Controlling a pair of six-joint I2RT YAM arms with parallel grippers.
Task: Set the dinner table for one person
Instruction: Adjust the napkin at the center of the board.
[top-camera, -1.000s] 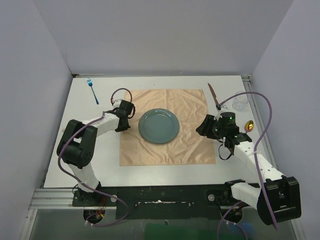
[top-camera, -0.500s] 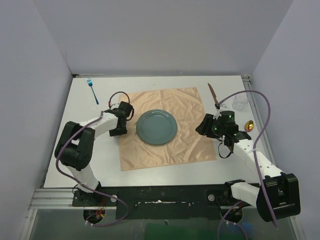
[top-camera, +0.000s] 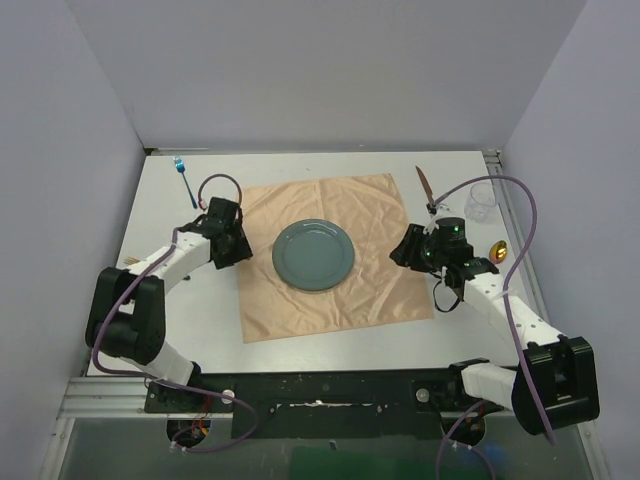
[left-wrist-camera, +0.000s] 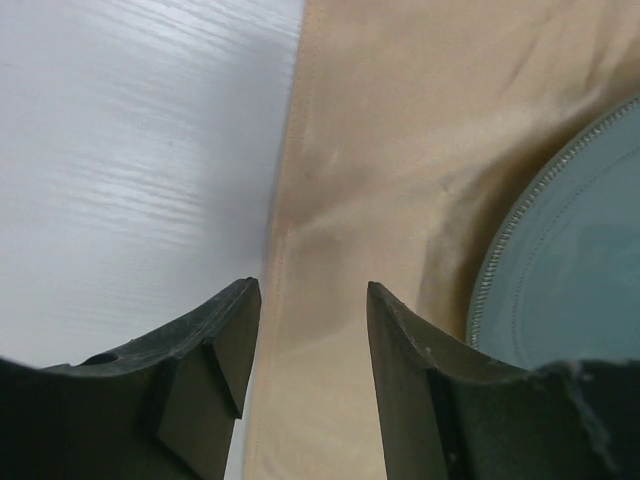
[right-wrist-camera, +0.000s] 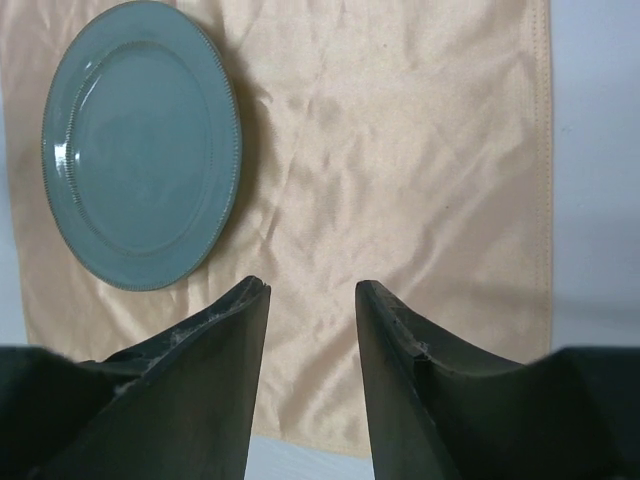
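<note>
From above, the fork (top-camera: 186, 180) is seen lying front-to-back on the table (top-camera: 340, 355), beyond the nearer left claw (top-camera: 228, 245). At the left wrist, empty parted jaws are shown. At the right wrist, the right claw (right-wrist-camera: 310, 300) is likewise released.

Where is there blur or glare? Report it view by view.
Top external: even light, sharp, soft shadows only. Left wrist: the white tabletop looks streaky and soft; the near jaws are slightly blurred. Right wrist: crisp peach cloth wrinkles, small glare on the blue-grey plate, left rim.
</note>
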